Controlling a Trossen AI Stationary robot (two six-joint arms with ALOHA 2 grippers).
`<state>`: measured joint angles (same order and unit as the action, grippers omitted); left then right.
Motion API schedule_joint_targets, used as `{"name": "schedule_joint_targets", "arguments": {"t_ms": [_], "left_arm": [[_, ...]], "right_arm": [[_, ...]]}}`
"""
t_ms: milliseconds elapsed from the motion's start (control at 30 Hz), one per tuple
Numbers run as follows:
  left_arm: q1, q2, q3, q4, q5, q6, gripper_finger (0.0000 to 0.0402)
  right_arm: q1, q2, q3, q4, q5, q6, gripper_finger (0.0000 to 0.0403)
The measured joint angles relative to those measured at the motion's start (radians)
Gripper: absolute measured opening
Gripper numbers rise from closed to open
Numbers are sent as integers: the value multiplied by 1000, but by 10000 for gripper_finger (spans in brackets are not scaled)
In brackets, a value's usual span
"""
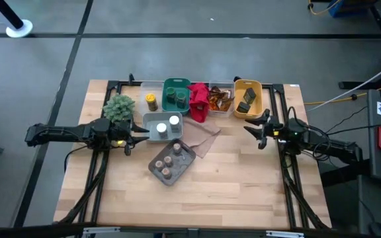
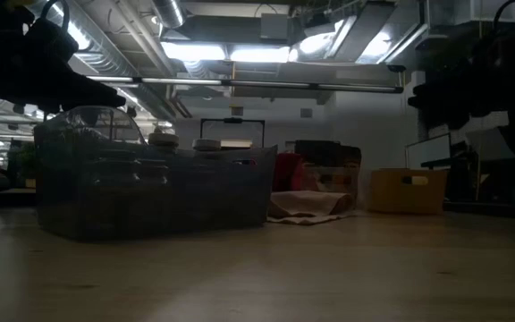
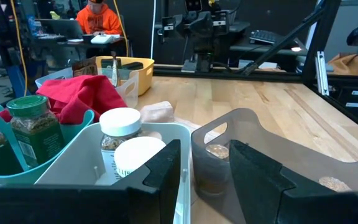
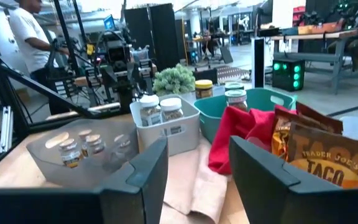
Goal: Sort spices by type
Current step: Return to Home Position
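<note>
Sort looks essentially done.

- Yellow-lidded jar: alone in the clear bin at the back of the bench.
- Green-lidded jars: in the teal bin, just beside that clear bin.
- Orange-brown packets: in their own clear tray, on the far side of the red cloth.
- Dark items: in the yellow bin at the right end of the row. Can't tell from here whether they are cans or packets.
- White-lidded jars: in the white bin, in front of the row.
- Tan-lidded jars: in the grey bin, nearest the front.

No loose jar or packet shows on the bare bench in any view, and each bin appears to hold one type only.

Arms:
- Left end effector sits at the left side near the white bin. Fingers are apart, nothing between them.
- Right end effector sits at the right side, in front of the yellow bin. It is also spread and empty.

Judgement: nothing left to move. The only open item is parking both arms at home, and they look close to it.
</note>
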<state>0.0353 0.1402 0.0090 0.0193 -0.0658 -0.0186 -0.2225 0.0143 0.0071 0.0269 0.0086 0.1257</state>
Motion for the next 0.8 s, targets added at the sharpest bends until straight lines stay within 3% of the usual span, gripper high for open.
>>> {"name": "schedule_joint_targets", "arguments": {"t_ms": [800], "left_arm": [[0, 0, 0, 0, 0, 0, 127]], "right_arm": [[0, -12, 0, 0, 0, 0, 170]]}}
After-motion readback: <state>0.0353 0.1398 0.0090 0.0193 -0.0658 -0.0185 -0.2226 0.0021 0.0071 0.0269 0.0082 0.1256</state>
